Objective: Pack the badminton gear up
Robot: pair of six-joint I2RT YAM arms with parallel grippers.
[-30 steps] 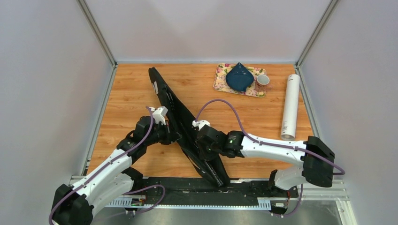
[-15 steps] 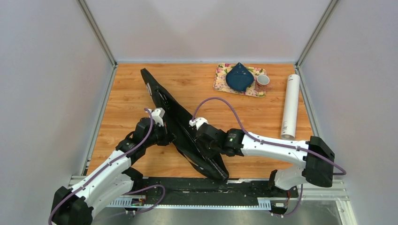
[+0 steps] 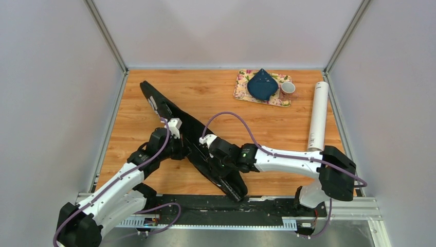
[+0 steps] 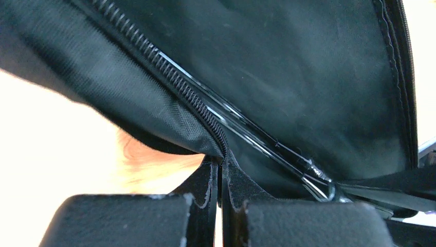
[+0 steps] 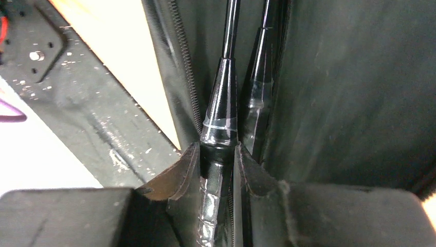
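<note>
Black cover (image 3: pixel 165 107) lies slanted on the wood desk (image 3: pixel 288 123), from the far left down to the near middle. The left arm (image 3: pixel 121 180) meets it from the left. The right arm (image 3: pixel 288 159) meets it from the right, a bit nearer. A white tube (image 3: pixel 319 116) lies along the right side of the desk, well apart from the cover. At the back sits a flowery tray (image 3: pixel 239 92) with a blue cloth (image 3: pixel 262 85) on it, and a cup (image 3: pixel 288 88) at its right end.

From the left wrist, the left jaws are pressed tight together. They pinch the cover's edge right by the zipper (image 4: pixel 169 72). A thin shiny shaft (image 4: pixel 257 146) runs inside the cover.

From the right wrist, the right jaws are narrow and grip a racket (image 5: pixel 221 113) at the thick part where its handle starts. A second racket (image 5: pixel 259 98) lies just beside it. Both are inside the open cover, with the zipper teeth on their left.
</note>
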